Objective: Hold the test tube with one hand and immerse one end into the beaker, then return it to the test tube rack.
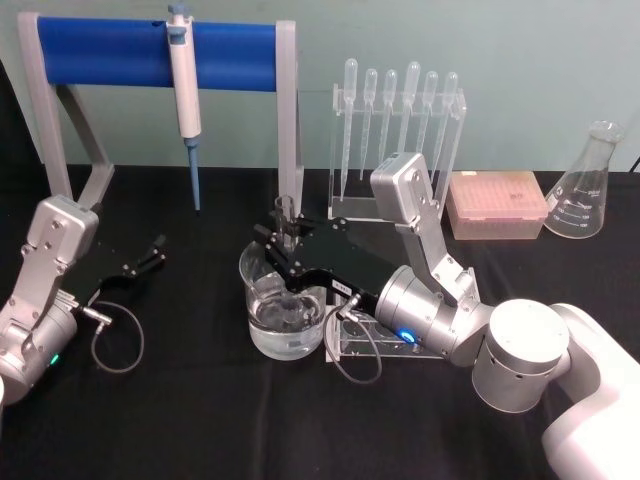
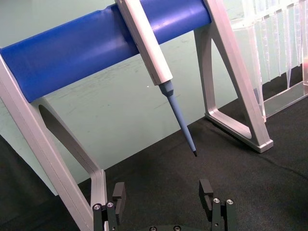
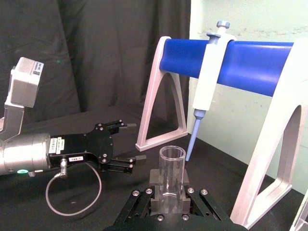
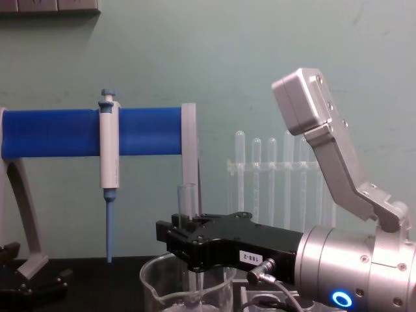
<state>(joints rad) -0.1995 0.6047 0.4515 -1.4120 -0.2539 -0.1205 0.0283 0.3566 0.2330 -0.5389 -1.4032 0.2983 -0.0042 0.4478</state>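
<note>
My right gripper (image 1: 284, 243) is shut on the test tube (image 1: 285, 208), a clear glass tube held upright with its open rim on top. It hangs directly over the beaker (image 1: 262, 330), a wide clear glass vessel holding some water, and the tube's lower part reaches down past the rim. From the chest view the test tube (image 4: 187, 200) rises above the right gripper (image 4: 177, 238) and the beaker (image 4: 153, 286) sits below. The right wrist view has the test tube (image 3: 172, 173) clamped between the fingers (image 3: 155, 179). My left gripper (image 1: 152, 252) rests open at the table's left; the left gripper (image 2: 163, 190) holds nothing.
A blue-barred stand (image 1: 150, 52) with a hanging white-and-blue pipettor (image 1: 184, 80) stands behind the beaker. A clear rack of plastic pipettes (image 1: 400, 120), a pink tip box (image 1: 497, 205) and a conical flask (image 1: 585, 185) line the back right. A clear acrylic holder (image 1: 362, 342) lies under my right wrist.
</note>
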